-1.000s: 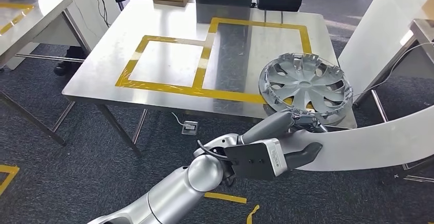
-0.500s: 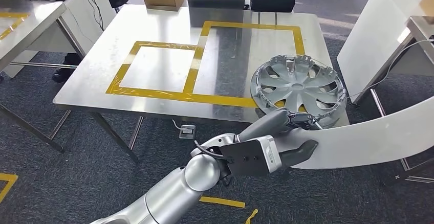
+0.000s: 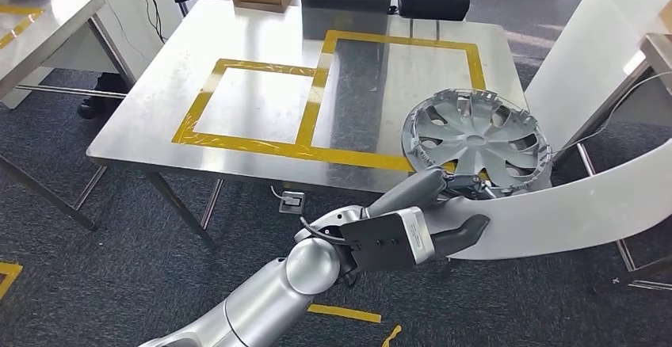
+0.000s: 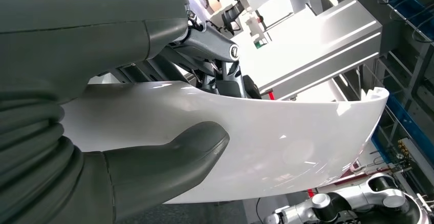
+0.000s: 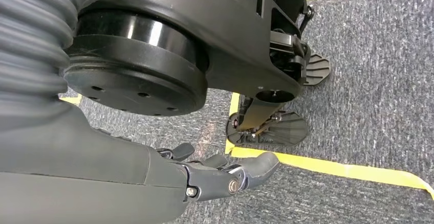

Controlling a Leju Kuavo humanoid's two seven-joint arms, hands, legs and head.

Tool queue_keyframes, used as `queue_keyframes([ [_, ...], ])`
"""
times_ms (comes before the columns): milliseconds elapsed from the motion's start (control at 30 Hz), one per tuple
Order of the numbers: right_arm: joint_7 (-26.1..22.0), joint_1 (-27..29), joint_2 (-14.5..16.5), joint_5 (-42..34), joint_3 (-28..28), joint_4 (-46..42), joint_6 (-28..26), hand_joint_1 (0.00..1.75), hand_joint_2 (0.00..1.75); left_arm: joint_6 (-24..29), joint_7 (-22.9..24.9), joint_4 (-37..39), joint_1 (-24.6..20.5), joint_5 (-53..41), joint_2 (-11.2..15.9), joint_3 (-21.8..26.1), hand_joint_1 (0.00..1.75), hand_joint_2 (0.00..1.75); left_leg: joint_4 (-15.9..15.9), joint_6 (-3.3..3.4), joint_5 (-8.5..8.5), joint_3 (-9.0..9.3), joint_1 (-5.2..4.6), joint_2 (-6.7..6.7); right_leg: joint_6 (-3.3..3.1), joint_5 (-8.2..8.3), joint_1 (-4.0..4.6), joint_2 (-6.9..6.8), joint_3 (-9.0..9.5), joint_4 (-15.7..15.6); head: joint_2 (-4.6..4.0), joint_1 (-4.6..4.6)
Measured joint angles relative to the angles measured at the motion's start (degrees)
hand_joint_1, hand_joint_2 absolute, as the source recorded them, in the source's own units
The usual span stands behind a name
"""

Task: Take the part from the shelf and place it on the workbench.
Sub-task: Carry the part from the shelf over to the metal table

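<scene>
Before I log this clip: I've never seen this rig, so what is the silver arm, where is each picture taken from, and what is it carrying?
It is a two-legged humanoid robot with two silver arms. The head view looks forward and down from high on its body. There its left hand grips a long curved white panel, the part. The left wrist view is taken just behind that hand: the thumb presses the panel's face. The right wrist view looks down at grey carpet, with the right hand hanging and holding nothing. Ahead stands a steel workbench marked with yellow tape; a silver wheel cover lies on its near right corner.
</scene>
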Motion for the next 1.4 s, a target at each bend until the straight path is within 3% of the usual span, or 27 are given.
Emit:
queue_keyframes([
  [167, -0.02, 0.04, 0.01, 0.25, 0.01, 0.00, 0.00, 0.00, 1.75, 0.04, -0.37, 0.03, 0.25, -0.07, 0.03, 0.32, 1.75, 1.75, 0.01, 0.03, 0.03, 0.09, -0.01, 0.02, 0.19, 0.10, 0.02, 0.00, 0.07, -0.04, 0.00, 0.00],
  [333, -0.33, 0.04, 0.08, 0.22, 0.02, 0.00, 0.00, 0.00, 1.75, 0.05, -1.36, -0.32, 1.24, -0.17, 0.33, 0.83, 1.75, 1.75, -1.51, 1.02, 0.16, 1.05, 0.14, 0.00, 1.09, -0.18, -0.20, 0.05, 0.34, 0.04, 0.00, -0.05],
  [400, -0.38, 0.11, 0.05, 0.01, 0.02, 0.00, 0.00, 0.00, 1.75, 0.05, -1.73, -0.55, 1.70, -0.47, 0.37, 0.95, 1.75, 1.75, -2.39, 1.18, 0.46, 1.73, 0.55, -0.02, 1.31, -2.43, -0.34, 0.34, -2.06, 4.82, 0.00, 0.04],
  [467, -0.51, 0.24, 0.05, -0.13, 0.02, 0.00, 0.02, 0.00, 1.75, 0.04, -1.88, -0.62, 2.20, -0.77, 0.43, 0.95, 1.75, 1.75, -2.39, 1.15, 0.30, 1.82, 0.66, -0.04, 1.69, -5.34, -0.65, 0.45, -6.61, 12.29, 0.00, 0.18],
  [500, -0.69, 0.35, 0.05, -0.16, 0.01, 0.00, 0.03, 0.00, 1.75, 0.04, -1.88, -0.63, 2.50, -0.87, 0.46, 0.97, 1.75, 1.75, -2.26, 1.00, 0.14, 1.84, 0.72, -0.09, 1.95, -5.68, -0.91, 0.46, -8.37, 14.70, 0.00, 0.21],
  [533, -0.93, 0.44, 0.05, -0.19, 0.01, 0.00, 0.04, 0.00, 1.75, 0.03, -1.86, -0.64, 2.71, -1.01, 0.50, 0.98, 1.75, 1.75, -2.02, 0.74, -0.08, 1.84, 0.85, -0.16, 2.24, -4.87, -1.20, 0.45, -9.11, 15.05, 0.00, 0.21],
  [567, -1.15, 0.51, 0.05, -0.21, 0.00, 0.00, 0.04, 0.00, 1.75, 0.01, -1.82, -0.67, 2.83, -1.14, 0.50, 1.01, 1.75, 1.75, -1.65, 0.37, -0.36, 1.85, 1.07, -0.24, 2.58, -3.05, -1.54, 0.44, -8.73, 13.24, 0.00, 0.22],
  [633, -1.33, 0.54, 0.12, -0.27, 0.00, 0.07, 0.04, 0.00, 1.75, -0.07, -1.76, -0.75, 2.89, -1.38, 0.49, 1.04, 1.75, 1.75, -0.47, -0.66, -1.23, 1.77, 1.45, -0.37, 3.34, 1.01, -2.15, 0.47, -6.05, 6.46, 0.00, 0.31],
  [700, -1.29, 0.53, 0.21, -0.42, 0.00, 0.19, -0.01, 0.00, 1.75, -0.28, -1.71, -0.86, 2.98, -1.61, 0.43, 1.07, 1.75, 1.75, 0.50, -1.71, -2.24, 1.64, 1.46, -0.45, 2.77, 2.34, -2.29, 0.66, -4.32, 2.62, 0.00, 0.40],
  [767, -1.26, 0.52, 0.24, -0.66, 0.00, 0.24, -0.06, 0.00, 1.75, -0.51, -1.70, -0.93, 3.09, -1.75, 0.35, 1.08, 1.75, 1.75, 0.56, -2.46, -2.73, 1.77, 1.50, -0.47, 1.29, 1.90, -1.98, 0.80, -4.16, 2.59, 0.00, 0.32],
  [867, -1.20, 0.52, 0.20, -1.08, -0.02, 0.24, -0.07, 0.00, 1.75, -0.62, -1.75, -1.05, 3.17, -1.78, 0.17, 1.08, 1.75, 1.75, 2.61, -3.18, -4.05, 1.31, 1.85, -0.09, -0.14, 1.81, -1.76, 0.71, -3.65, 2.50, 0.00, 0.12],
  [967, -1.06, 0.57, 0.07, -1.27, -0.10, 0.24, -0.07, 0.00, 1.75, -0.68, -1.84, -1.11, 3.58, -1.77, 0.08, 1.08, 1.75, 1.75, 12.65, -3.26, -8.53, -3.72, 1.83, 0.20, -0.96, 1.39, -1.44, 0.59, -3.12, 2.46, 0.00, -0.11],
  [1000, -1.01, 0.64, 0.02, -1.28, -0.18, 0.24, -0.07, 0.00, 1.75, -0.70, -1.85, -1.10, 3.86, -1.76, 0.09, 1.08, 1.75, 1.75, 15.40, -3.17, -9.18, -5.36, 1.81, 0.20, -1.12, 1.19, -1.28, 0.58, -2.95, 2.47, 0.00, -0.15],
  [1033, -0.96, 0.73, -0.03, -1.30, -0.27, 0.24, -0.07, 0.00, 1.75, -0.73, -1.85, -1.09, 4.12, -1.76, 0.08, 1.08, 1.75, 1.75, 16.32, -2.97, -8.73, -6.18, 1.77, 0.21, -1.21, 0.96, -1.14, 0.61, -2.72, 2.47, 0.00, -0.16],
  [1067, -0.94, 0.82, -0.08, -1.31, -0.36, 0.24, -0.07, 0.00, 1.75, -0.79, -1.87, -1.09, 4.30, -1.75, 0.08, 1.08, 1.75, 1.75, 15.17, -2.68, -7.23, -6.00, 1.69, 0.21, -1.24, 0.70, -1.05, 0.65, -2.42, 2.48, 0.00, -0.16],
  [1133, -0.68, 0.95, -0.17, -1.31, -0.46, 0.24, -0.07, 0.00, 1.75, -0.89, -1.96, -1.09, 4.42, -1.75, 0.06, 1.08, 1.75, 1.75, 8.17, -1.87, -2.80, -3.30, 1.32, 0.26, -1.06, 0.08, -0.98, 0.73, -1.69, 2.46, 0.00, -0.17],
  [1200, -0.22, 0.96, -0.23, -1.31, -0.50, 0.24, -0.07, 0.00, 1.75, -0.96, -2.11, -1.02, 4.50, -1.74, 0.04, 1.08, 1.75, 1.75, 2.47, -1.40, -0.66, -0.86, 0.84, 0.33, -0.49, -0.44, -0.82, 0.80, -1.28, 2.41, 0.00, -0.20],
  [1333, 0.09, 1.05, -0.50, -1.29, -0.55, 0.24, -0.05, 0.00, 1.75, -0.45, -2.62, -0.66, 4.97, -2.48, 0.00, 1.08, 1.75, 1.75, 0.97, -1.56, -0.64, -0.19, 0.71, -0.02, -0.41, -0.68, -0.69, 0.69, -0.80, 1.82, 0.00, -0.16],
  [1400, 0.04, 1.04, -0.55, -1.25, -0.57, 0.24, -0.01, 0.00, 1.75, 1.72, -3.26, -0.27, 4.99, -4.84, 0.00, 1.08, 1.75, 1.75, 0.95, -1.24, -0.83, -0.10, 0.71, -0.07, -0.24, -0.62, -0.68, 0.68, -0.43, 1.27, 0.00, -0.15],
])
